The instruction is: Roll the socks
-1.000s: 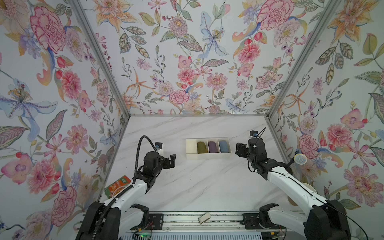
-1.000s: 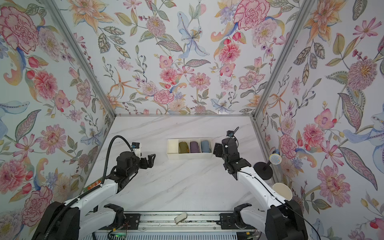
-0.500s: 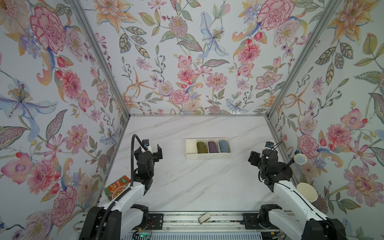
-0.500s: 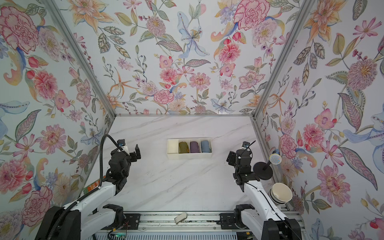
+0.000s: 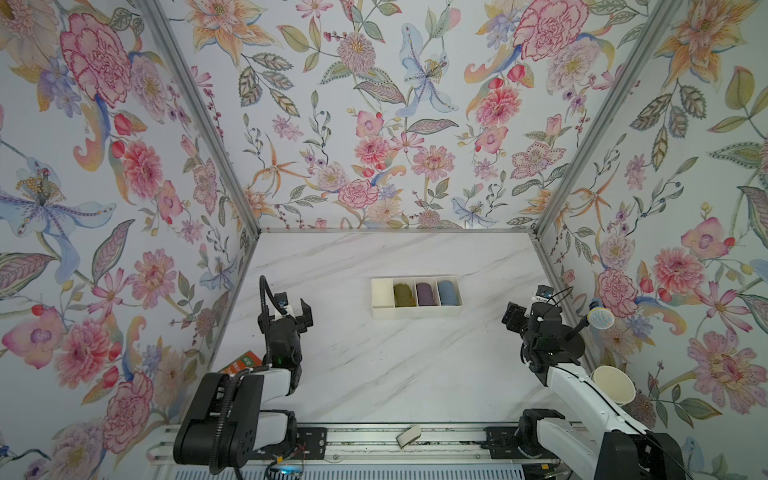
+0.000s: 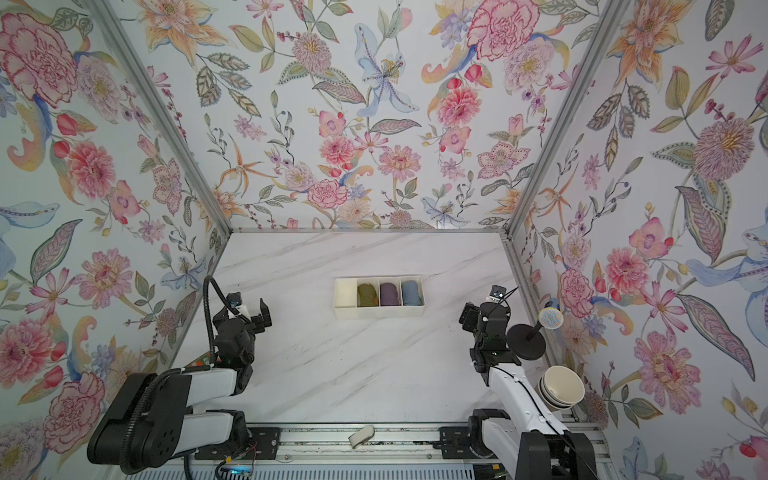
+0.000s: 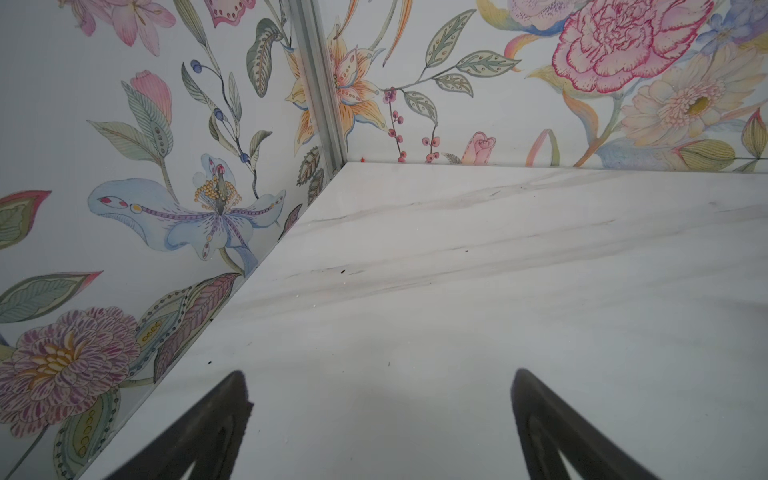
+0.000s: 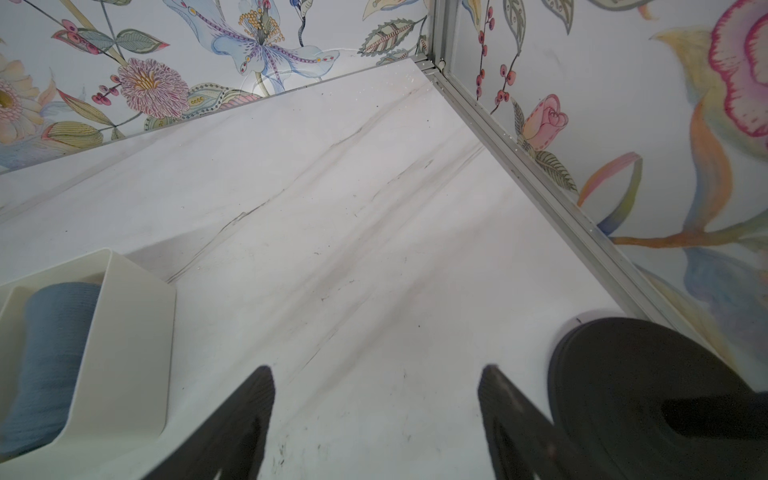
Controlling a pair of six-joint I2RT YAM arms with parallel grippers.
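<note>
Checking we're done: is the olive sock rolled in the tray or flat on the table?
Rolled, in the tray. The olive sock is a compact roll in the second compartment from the left, beside the purple roll.

a white marble-look tabletop [image 5: 374,365] with grey veins carries a cream plastic tray with four compartments [image 5: 415,312] towards the back, near the middle. a black round stand base [image 6: 525,341] sits by the right edge, stacked paper cups [image 6: 561,388] beside it, and an orange-and-green flat packet [image 5: 243,361] at the left edge.

White-shelled left arm [image 5: 274,379] and right arm [image 5: 575,390], black joints, black ribbed cable hose [image 5: 226,409], dark tapered jaws
</note>
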